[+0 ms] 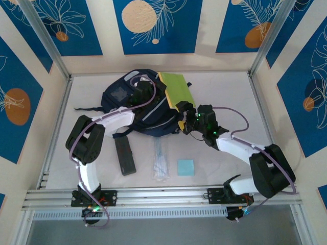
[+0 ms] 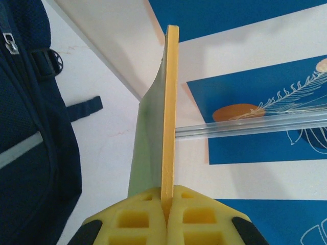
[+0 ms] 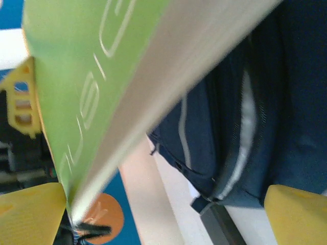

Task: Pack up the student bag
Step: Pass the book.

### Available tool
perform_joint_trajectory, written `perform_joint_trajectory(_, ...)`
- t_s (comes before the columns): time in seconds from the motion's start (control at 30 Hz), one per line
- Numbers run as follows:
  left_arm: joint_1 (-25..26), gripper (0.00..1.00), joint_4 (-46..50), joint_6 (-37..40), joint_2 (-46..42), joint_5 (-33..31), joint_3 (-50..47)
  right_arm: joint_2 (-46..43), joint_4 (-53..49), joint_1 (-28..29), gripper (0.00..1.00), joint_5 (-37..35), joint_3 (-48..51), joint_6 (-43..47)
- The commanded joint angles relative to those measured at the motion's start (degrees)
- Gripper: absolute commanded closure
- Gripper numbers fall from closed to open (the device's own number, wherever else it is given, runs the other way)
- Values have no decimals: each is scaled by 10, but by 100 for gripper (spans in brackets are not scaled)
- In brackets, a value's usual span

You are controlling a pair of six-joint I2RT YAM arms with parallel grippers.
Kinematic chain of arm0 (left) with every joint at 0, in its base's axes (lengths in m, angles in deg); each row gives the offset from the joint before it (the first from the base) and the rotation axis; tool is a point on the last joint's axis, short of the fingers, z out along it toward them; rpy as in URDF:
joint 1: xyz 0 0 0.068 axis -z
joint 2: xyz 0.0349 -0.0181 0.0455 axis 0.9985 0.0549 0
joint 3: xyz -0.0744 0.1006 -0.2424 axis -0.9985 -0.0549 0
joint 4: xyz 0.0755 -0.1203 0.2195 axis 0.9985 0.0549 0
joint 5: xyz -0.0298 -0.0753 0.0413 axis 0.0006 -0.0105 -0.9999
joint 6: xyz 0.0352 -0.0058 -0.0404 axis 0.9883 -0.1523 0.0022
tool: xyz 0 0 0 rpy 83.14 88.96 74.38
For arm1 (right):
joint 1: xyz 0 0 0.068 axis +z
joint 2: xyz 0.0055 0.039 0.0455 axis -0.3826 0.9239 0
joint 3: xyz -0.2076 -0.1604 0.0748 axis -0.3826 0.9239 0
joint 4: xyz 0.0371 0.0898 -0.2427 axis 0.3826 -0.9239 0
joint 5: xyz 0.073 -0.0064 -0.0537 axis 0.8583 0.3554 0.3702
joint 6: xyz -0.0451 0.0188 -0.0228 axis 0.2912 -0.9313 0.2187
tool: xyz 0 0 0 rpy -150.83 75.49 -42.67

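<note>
While one green book [image 1: 174, 91] is gripped, one student bag [image 1: 112, 102] lies beside.

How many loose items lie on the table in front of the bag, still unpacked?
3: a black case at left, a clear packet in the middle, a light blue pad at right. The student bag may hide others.

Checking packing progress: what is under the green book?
One side of the student bag runs beneath the green book, which the left gripper clamps. The book covers whether the bag is open there.
</note>
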Motion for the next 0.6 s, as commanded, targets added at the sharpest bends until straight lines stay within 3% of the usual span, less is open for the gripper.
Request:
perform_joint_trajectory(0.0,9,100,-76,-36,-34,-18,-21,32,137,3,0,-33,0,-45)
perform_joint_trajectory(0.1,15,100,-74,-40,-45,-18,-38,44,185,3,2,-73,13,-42)
perform_joint_trajectory(0.17,17,100,-73,-41,-52,-17,-47,42,185,-2,13,-91,16,-30)
perform_joint_trajectory(0.23,18,100,-70,-40,-60,-14,-57,38,166,-16,42,-87,10,-21)
perform_joint_trajectory(0.37,17,98,-50,-21,-71,4,-67,27,149,-39,90,-67,10,-17)
perform_joint_trajectory(0.4,16,90,-41,-10,-73,14,-67,20,138,-44,100,-65,11,-17)
perform_joint_trajectory(0.5,9,59,-1,30,-79,53,-69,-13,80,-62,100,-63,16,0)
perform_joint_trajectory(0.57,5,48,33,75,-83,77,-66,-48,28,-83,100,-55,18,29)
